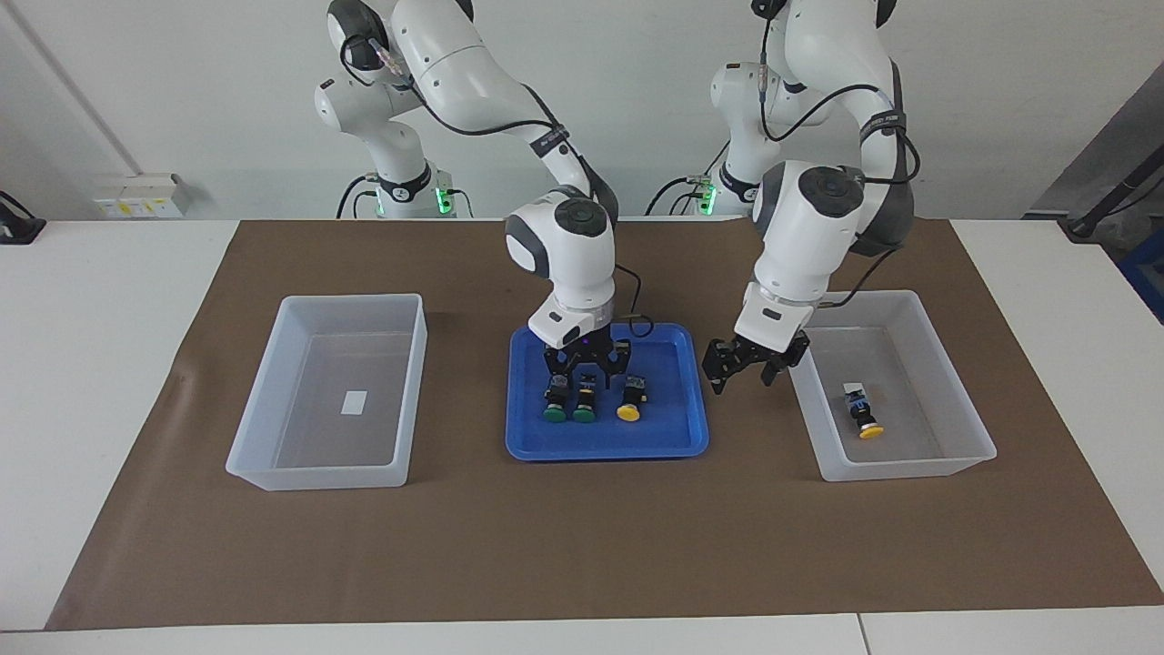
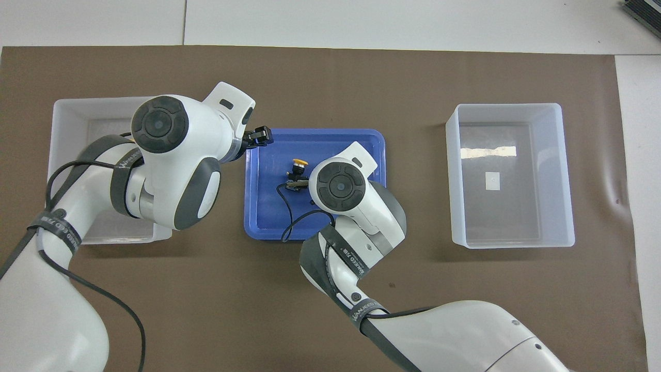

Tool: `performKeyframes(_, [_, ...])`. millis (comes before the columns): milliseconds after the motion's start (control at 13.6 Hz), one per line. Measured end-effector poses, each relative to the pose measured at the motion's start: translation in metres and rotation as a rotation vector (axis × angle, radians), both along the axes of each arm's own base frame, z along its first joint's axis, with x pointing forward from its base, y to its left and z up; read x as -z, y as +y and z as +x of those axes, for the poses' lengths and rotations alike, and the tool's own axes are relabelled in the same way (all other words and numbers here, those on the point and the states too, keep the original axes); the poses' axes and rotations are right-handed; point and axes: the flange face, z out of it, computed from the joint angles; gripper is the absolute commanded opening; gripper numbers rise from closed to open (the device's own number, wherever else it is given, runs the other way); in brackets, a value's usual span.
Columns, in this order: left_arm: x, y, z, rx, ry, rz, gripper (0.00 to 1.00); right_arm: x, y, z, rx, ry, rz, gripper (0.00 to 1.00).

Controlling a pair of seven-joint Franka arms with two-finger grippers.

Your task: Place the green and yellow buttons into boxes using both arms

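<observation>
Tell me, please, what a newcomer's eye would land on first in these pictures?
Probably the blue tray at mid-table, where the right gripper is down over two green buttons beside a yellow button. Next, the left gripper hanging between tray and the clear box, where another yellow-capped button lies.
</observation>
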Motion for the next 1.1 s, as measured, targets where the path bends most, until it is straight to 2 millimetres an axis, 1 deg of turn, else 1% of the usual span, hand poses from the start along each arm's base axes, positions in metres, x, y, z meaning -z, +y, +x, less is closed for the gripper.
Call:
performKeyframes(147, [0.024, -0.019, -0.004, 0.009, 0.003, -0.003, 0.72, -0.001, -0.001, 0.002, 0.002, -0.006, 0.003, 0.61])
performKeyframes(220, [0.033, -0.024, -0.005, 0.011, 0.007, -0.003, 0.72, 0.0, -0.002, 0.003, 0.004, -0.016, 0.011, 0.61])
performKeyframes(367, [0.039, -0.027, -0.006, 0.015, 0.013, 0.001, 0.72, 0.011, -0.005, 0.007, 0.008, -0.025, 0.019, 0.61])
performKeyframes(440, [0.039, -0.029, -0.007, 0.018, 0.013, 0.001, 0.72, 0.018, -0.006, 0.008, 0.009, -0.024, 0.018, 0.58])
performKeyframes(514, [0.039, -0.03, -0.008, 0.02, 0.013, 0.001, 0.72, 0.023, -0.006, 0.009, 0.008, -0.026, 0.018, 0.46])
performKeyframes(587, [0.039, -0.03, -0.008, 0.021, 0.013, 0.001, 0.72, 0.026, -0.006, 0.009, 0.004, -0.027, 0.013, 0.0])
performKeyframes(807, [0.041, -0.033, -0.011, 0.027, 0.017, 0.002, 0.72, 0.023, -0.007, 0.011, -0.011, -0.037, -0.009, 0.0])
performKeyframes(954, [0.048, -0.046, -0.022, 0.051, 0.03, 0.01, 0.72, 0.015, -0.012, 0.017, 0.001, -0.035, -0.019, 0.0])
performKeyframes(1027, [0.053, -0.053, -0.029, 0.066, 0.039, 0.015, 0.72, 0.006, -0.019, 0.022, 0.015, -0.033, -0.025, 0.0])
performKeyframes(1100, [0.056, -0.06, -0.035, 0.08, 0.045, 0.018, 0.72, -0.008, -0.029, 0.028, 0.029, -0.034, -0.029, 0.0])
